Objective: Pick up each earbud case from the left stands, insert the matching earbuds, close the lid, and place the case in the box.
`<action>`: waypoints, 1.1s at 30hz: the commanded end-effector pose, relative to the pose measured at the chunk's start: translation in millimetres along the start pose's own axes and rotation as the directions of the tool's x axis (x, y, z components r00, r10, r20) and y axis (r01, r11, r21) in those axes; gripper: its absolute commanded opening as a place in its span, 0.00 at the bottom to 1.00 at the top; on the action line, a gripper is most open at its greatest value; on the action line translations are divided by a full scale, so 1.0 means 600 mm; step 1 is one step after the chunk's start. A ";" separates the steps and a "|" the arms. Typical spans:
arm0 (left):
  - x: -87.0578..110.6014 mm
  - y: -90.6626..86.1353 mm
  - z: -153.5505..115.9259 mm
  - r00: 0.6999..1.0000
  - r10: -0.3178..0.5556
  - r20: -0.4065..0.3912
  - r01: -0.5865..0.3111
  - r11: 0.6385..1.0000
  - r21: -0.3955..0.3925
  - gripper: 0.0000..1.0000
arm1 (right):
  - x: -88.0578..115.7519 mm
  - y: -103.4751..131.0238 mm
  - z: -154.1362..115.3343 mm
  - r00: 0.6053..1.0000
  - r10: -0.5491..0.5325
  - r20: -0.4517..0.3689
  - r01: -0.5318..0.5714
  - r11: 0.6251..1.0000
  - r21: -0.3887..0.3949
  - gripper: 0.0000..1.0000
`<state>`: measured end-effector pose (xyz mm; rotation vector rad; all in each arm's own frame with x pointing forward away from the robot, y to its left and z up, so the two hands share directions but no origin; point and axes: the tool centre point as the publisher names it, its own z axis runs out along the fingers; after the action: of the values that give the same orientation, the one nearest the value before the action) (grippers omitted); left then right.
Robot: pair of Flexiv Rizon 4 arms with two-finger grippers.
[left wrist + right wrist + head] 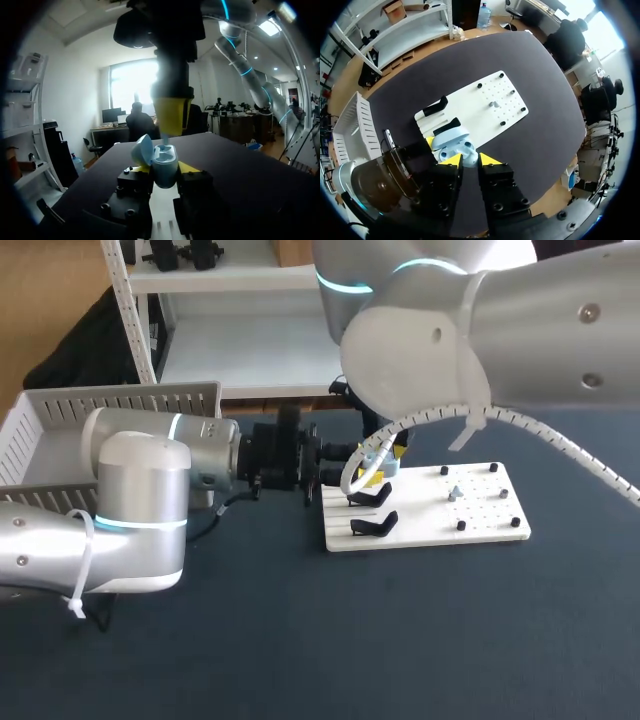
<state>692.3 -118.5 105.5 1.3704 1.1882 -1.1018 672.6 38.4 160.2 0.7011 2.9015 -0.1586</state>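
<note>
Table point(400, 640): dark surface carrying everything below.
White board point(480, 510): just right of the table's middle, with two black stands point(374, 525) at its left end and a small grey piece point(455, 492) among pegs toward its right end.
Left gripper point(166, 169): above the board's far left corner, yellow tips clamped on the case from both sides.
Earbud case point(165, 162): light blue, upright in that grip, lid point(143, 149) swung open.
Right gripper point(469, 160): pointing down just above the open case; it grips something small.
Box point(60, 415): white, slatted, at the table's far left corner.
</note>
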 end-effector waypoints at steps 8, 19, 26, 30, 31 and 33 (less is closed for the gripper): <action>0.000 -0.004 0.000 1.000 0.002 0.001 -0.002 1.000 -0.008 0.00 | -0.005 0.002 0.002 1.000 0.003 -0.009 -0.003 1.000 -0.002 0.00; 0.000 -0.004 0.000 1.000 0.002 0.001 -0.002 1.000 -0.008 0.00 | -0.008 0.002 0.006 1.000 0.002 -0.014 -0.002 1.000 0.004 0.00; 0.000 -0.004 0.000 1.000 0.002 0.001 -0.002 1.000 -0.008 0.00 | -0.009 0.005 0.010 1.000 0.000 -0.019 0.000 1.000 0.007 0.00; 0.000 -0.004 0.000 1.000 0.002 0.001 -0.002 1.000 -0.008 0.00 | -0.010 0.006 0.011 1.000 0.000 -0.019 0.000 1.000 0.008 0.00; 0.000 -0.004 0.000 1.000 0.002 0.001 -0.002 1.000 -0.008 0.00 | -0.010 0.007 0.012 1.000 0.000 -0.020 0.000 1.000 0.010 0.00; 0.000 -0.004 0.000 1.000 0.002 0.001 -0.002 1.000 -0.008 0.00 | -0.011 0.007 0.013 1.000 0.001 -0.021 -0.001 1.000 0.015 0.00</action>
<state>692.3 -118.5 105.6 1.3701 1.1882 -1.1015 678.7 36.5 153.5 0.7076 2.9183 -0.1637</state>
